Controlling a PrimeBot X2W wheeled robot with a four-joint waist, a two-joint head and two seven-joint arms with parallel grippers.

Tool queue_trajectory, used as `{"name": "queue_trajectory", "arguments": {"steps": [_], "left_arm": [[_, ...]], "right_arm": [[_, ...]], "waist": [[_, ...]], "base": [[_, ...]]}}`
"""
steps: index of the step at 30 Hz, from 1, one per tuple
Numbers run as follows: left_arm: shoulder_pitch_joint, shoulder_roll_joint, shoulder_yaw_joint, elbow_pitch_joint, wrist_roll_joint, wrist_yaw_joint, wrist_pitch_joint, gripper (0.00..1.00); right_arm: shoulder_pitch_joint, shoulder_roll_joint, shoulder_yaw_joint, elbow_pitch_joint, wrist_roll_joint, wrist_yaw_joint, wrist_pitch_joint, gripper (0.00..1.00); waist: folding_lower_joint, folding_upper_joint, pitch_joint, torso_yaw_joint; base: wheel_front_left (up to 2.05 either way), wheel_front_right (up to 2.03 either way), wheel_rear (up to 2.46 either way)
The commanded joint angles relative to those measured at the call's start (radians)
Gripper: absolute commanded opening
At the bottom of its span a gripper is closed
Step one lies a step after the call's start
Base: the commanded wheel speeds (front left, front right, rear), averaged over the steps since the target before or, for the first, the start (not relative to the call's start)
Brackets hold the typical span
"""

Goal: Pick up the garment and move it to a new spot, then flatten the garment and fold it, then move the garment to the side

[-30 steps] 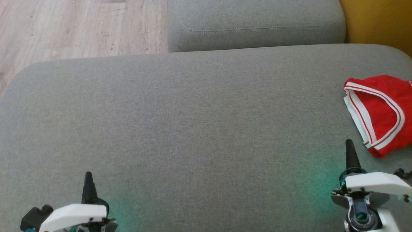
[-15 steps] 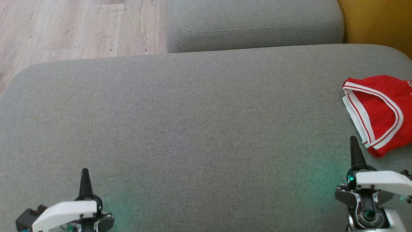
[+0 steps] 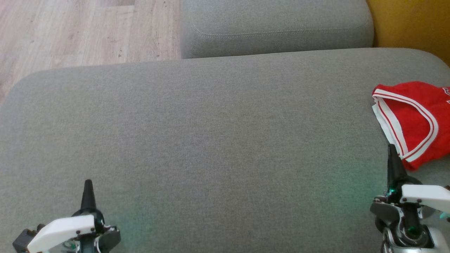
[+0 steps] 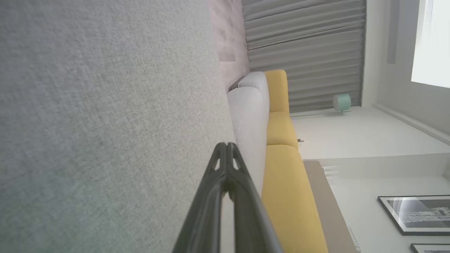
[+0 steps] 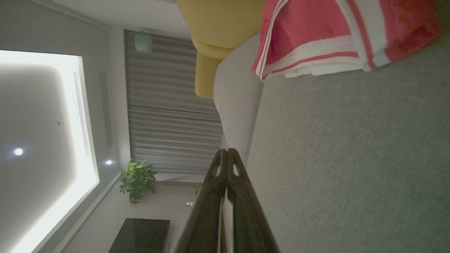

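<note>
Red garment with white striped trim (image 3: 415, 119) lies bunched in layers at the far right side of the grey fabric sofa seat (image 3: 211, 140), where the head view's right edge cuts it off, so its full outline and true long axis cannot be made out. The visible striped hem runs roughly away from the robot. The right tool (image 3: 391, 149), its two dark fingers pressed together and holding nothing, points at the garment's near corner. That corner sits just ahead and slightly to the right of the tip, and whether the two touch cannot be told. In the right wrist view the garment (image 5: 316, 31) lies ahead of the closed right tool (image 5: 226, 151) and off to one side, with bare seat between them. The left tool (image 3: 87, 183), likewise shut and empty, is well apart across the seat, so the right arm is much the nearer. A compact garment lying off to the side fits either one waiting to be picked up or one already folded and set aside. How neatly the layers lie is hard to judge.
</note>
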Motion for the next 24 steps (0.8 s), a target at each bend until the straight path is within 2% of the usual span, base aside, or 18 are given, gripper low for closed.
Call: {"name": "queue_trajectory", "arguments": {"steps": [1,13,24], "left_arm": [[-0.058,0.005,0.033,-0.041,-0.028,-0.013,0.009,0.00],[-0.068,0.005,0.053,-0.059,-0.156,-0.024,0.042,0.00],[-0.068,0.005,0.052,-0.059,-0.156,-0.024,0.042,0.00]], "right_arm": [[-0.020,-0.004,0.012,-0.046,0.033,-0.001,0.015,0.00],[-0.017,-0.004,-0.004,-0.079,0.167,-0.001,0.049,0.00],[-0.017,-0.004,-0.004,-0.079,0.167,-0.001,0.049,0.00]], "waist": [[0.0000,0.0000,0.000,0.000],[0.0000,0.0000,-0.002,-0.005],[0.0000,0.0000,-0.002,-0.005]], "base": [[0.00,0.00,0.00],[0.00,0.00,0.00],[0.00,0.00,0.00]]}}
